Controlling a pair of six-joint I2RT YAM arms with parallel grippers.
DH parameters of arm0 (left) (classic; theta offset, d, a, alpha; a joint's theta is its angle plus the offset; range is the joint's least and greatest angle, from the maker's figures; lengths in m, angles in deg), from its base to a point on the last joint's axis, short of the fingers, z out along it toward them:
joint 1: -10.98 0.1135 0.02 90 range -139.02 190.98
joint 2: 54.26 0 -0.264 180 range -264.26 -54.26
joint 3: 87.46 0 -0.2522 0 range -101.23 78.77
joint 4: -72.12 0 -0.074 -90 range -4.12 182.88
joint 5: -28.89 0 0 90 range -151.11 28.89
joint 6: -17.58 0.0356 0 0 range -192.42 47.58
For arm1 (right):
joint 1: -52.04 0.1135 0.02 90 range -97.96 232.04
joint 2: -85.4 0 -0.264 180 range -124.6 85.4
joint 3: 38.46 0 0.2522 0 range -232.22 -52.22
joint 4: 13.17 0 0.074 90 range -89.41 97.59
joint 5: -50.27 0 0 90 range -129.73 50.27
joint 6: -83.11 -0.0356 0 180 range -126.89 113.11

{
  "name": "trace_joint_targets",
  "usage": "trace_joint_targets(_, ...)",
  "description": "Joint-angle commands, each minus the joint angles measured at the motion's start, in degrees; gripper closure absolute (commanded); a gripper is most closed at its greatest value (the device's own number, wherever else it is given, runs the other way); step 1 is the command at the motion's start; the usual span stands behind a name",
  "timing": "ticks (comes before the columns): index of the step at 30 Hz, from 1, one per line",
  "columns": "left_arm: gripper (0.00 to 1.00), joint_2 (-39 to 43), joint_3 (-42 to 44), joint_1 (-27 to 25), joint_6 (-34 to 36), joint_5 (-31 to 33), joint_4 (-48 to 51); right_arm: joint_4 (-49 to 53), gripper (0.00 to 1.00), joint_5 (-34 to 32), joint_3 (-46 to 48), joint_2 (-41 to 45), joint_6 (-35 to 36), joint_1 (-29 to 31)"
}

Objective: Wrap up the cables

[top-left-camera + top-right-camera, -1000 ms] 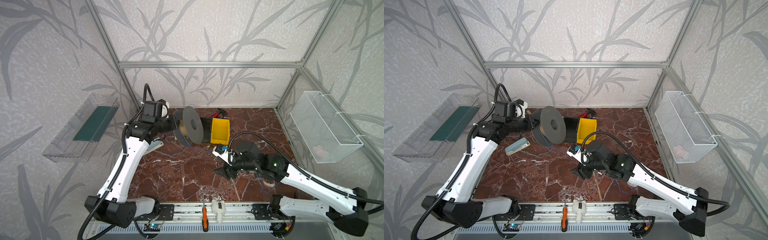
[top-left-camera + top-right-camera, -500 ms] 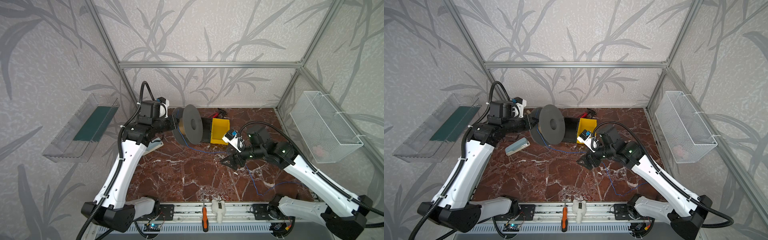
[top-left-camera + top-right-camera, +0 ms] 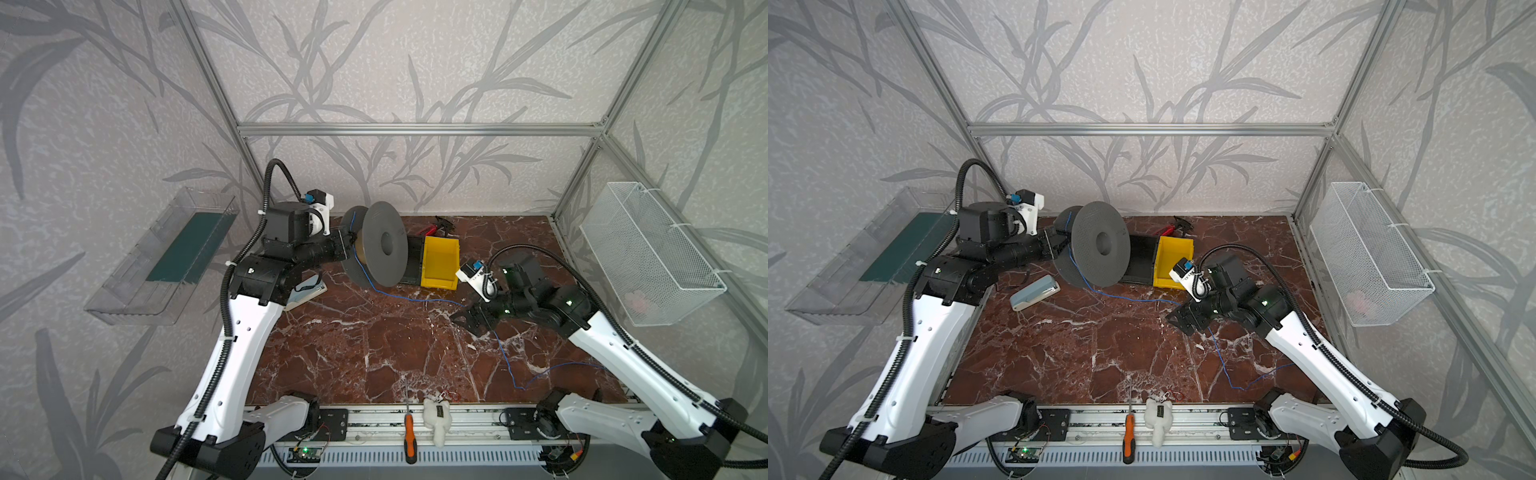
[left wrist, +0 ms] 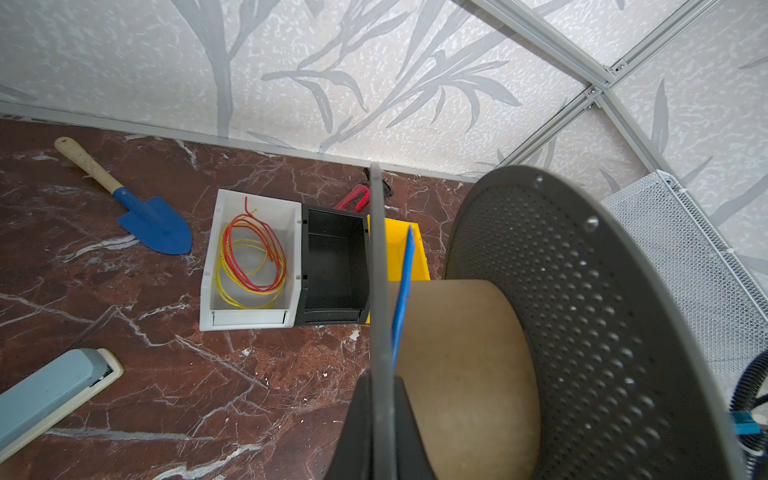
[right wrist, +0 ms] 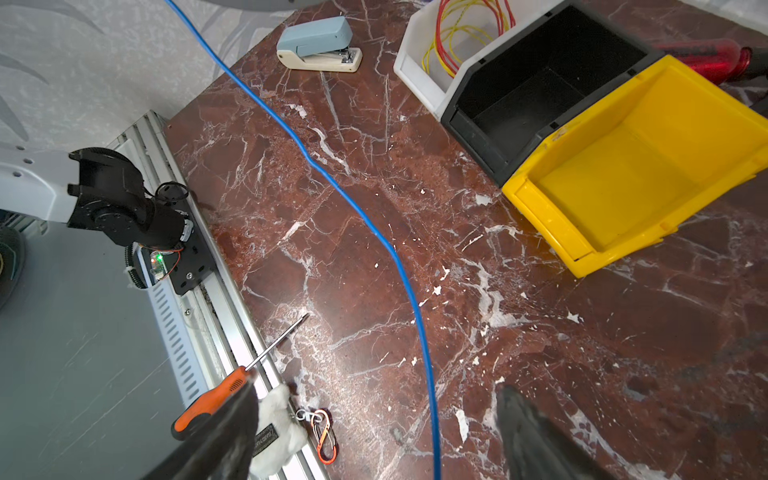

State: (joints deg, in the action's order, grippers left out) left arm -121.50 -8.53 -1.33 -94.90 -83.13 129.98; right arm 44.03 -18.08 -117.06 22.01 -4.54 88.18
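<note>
Spool flange (image 4: pixel 376 249) sits pinched in left hand (image 4: pixel 376 399); right hand (image 5: pixel 376 392) open over blue cable (image 5: pixel 390 249).

There is one blue cable (image 5: pixel 392 251), one grey spool (image 3: pixel 384 243) and three bins: one white bin (image 4: pixel 248 318), one black bin (image 4: pixel 332 266), one yellow bin (image 3: pixel 439 262). Two wire coils show: one red coil (image 4: pixel 249 221), one yellow coil (image 4: pixel 232 297). Add one stapler (image 3: pixel 1034 292), one blue trowel (image 4: pixel 153 224), one red-handled tool (image 4: pixel 355 197), one screwdriver (image 3: pixel 409 432), one plush toy (image 3: pixel 436 417), one orange carabiner (image 5: pixel 326 436), one wire basket (image 3: pixel 648 253) and one clear tray (image 3: pixel 166 257).
</note>
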Motion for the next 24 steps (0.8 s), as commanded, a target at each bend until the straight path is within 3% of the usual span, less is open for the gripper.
trace_joint_targets(1,1.00,2.36,-1.78,0.19,0.59,-2.56,-4.27,-3.23,0.12,2.51,0.25,-2.21,1.80,-0.65)
trace_joint_targets(6,1.00,3.08,-1.64,0.19,0.79,-3.20,-4.33,-3.02,0.14,4.53,-1.07,-6.75,2.60,-1.52)
trace_joint_targets(12,1.00,3.60,-1.03,0.19,1.11,-2.65,-4.34,-4.71,0.29,4.86,1.79,-8.29,2.09,-2.20)
trace_joint_targets(14,1.00,3.76,-0.91,0.19,1.12,-2.87,-4.46,-5.85,0.45,6.51,3.06,-8.06,1.43,-2.57)
trace_joint_targets(17,1.00,4.04,-0.93,0.28,1.49,-2.56,-3.82,-6.39,0.82,6.62,4.00,-7.48,0.45,-2.97)
trace_joint_targets(19,1.00,4.47,-0.68,0.32,1.82,-2.50,-3.26,-7.14,0.98,6.10,4.41,-6.71,-0.03,-3.64)
trace_joint_targets(24,1.00,6.89,0.63,0.36,3.37,-1.45,0.71,-4.83,1.00,2.24,-0.31,-8.88,-2.84,-10.05)
